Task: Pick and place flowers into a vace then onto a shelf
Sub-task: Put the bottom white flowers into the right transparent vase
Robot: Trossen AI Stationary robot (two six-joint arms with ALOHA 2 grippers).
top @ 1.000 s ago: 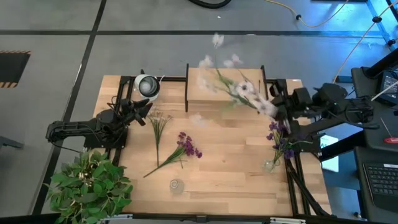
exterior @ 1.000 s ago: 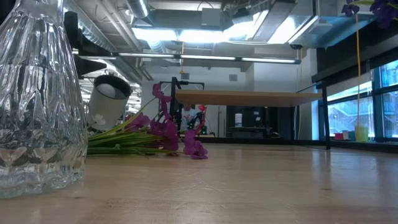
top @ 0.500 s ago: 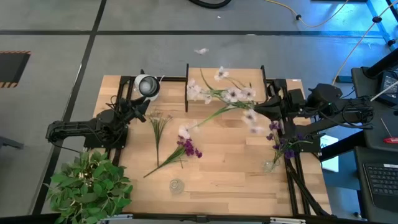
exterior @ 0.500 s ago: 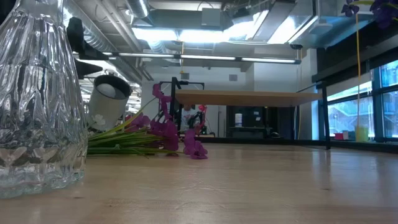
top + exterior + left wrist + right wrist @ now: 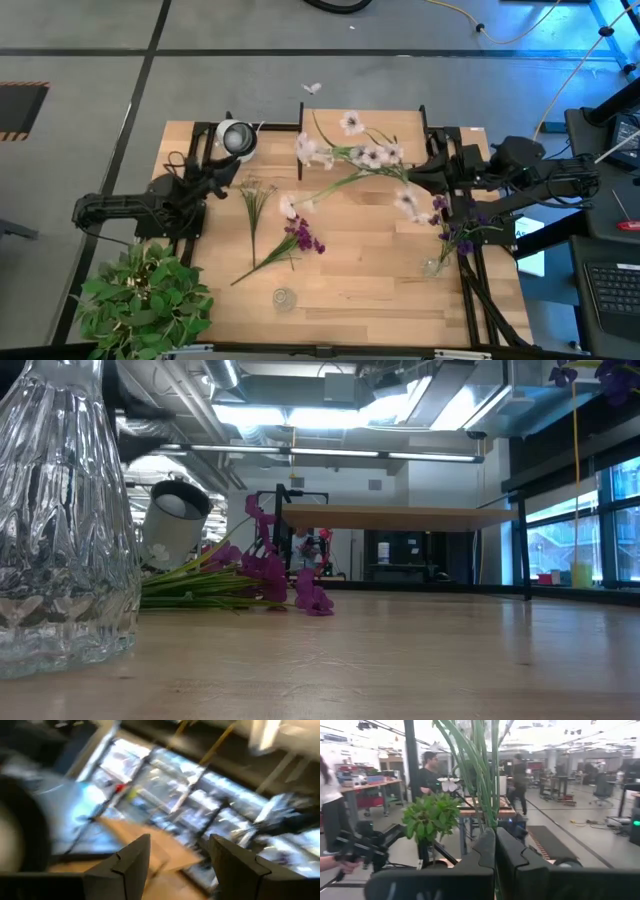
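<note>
High view: the right end effector sits at the right end of the shelf, clenched on the stems of a white-blossomed bunch of flowers fanning out leftward across the shelf and bench. The right wrist view confirms what the overhead cannot: its fingers are pressed together on green stems rising between them. The left end effector waits near the bench's left edge; only the left wrist view shows its fingers spread apart, gripping nothing. Purple flowers lie mid-bench; the low view shows them flat behind a glass vase.
</note>
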